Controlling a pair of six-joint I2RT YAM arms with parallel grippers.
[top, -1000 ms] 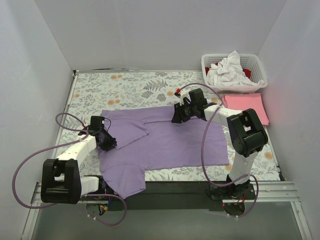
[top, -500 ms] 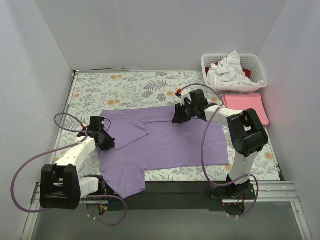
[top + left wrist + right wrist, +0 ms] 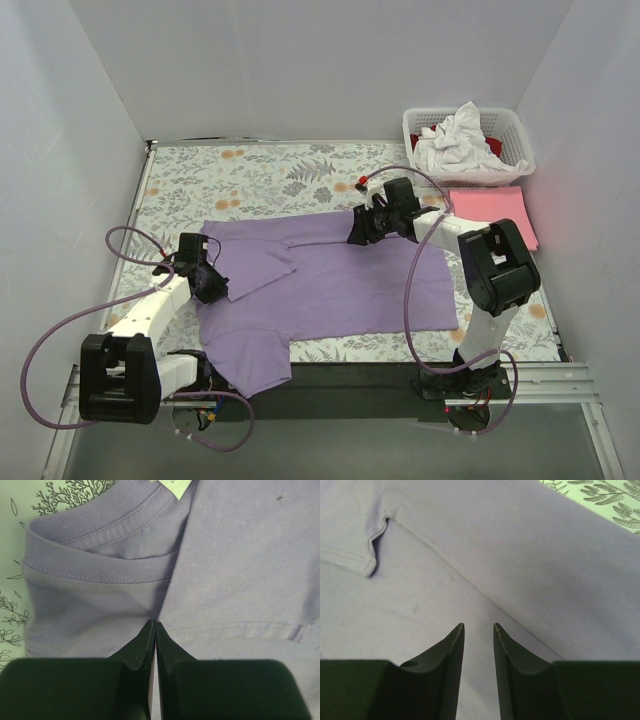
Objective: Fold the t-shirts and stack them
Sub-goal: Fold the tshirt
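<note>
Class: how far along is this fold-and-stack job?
Done: pink t-shirt folded beside the basket. In hand: purple t-shirt spread out, one side folded in, left end effector and right end effector over it. Left: finish it, then the white t-shirt and red t-shirt in the basket.

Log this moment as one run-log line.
lavender t-shirt: flat, sleeve folded in | left end effector: shut by collar | right end effector: open over shirt | pink t-shirt: folded beside basket

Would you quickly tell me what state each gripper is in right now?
Left gripper: shut, no cloth visibly pinched.
Right gripper: slightly open, holding nothing, above the lavender t-shirt.
</note>
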